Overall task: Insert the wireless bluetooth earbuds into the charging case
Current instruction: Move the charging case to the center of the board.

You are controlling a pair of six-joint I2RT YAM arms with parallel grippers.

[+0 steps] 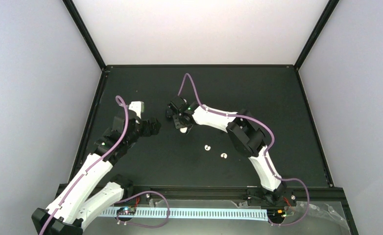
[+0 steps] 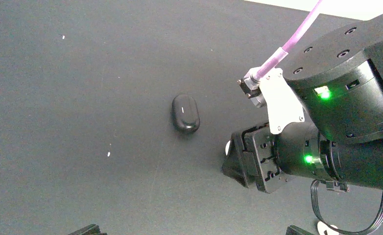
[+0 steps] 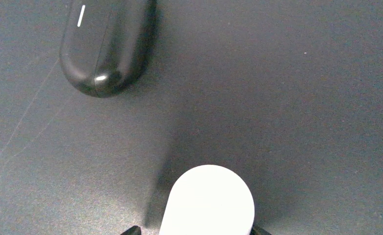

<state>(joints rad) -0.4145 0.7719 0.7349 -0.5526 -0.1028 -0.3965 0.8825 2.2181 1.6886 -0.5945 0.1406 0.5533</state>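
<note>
Top view: white C-shaped earbud and second white earbud lie mid-table, toward the near edge from the right gripper; right arm nearer. Left gripper spread wide, empty.
Left wrist view: glossy black oval charging case, looks closed, just beside right gripper.
Right wrist view: white rounded object between the jaws; cannot tell if clamped.
</note>
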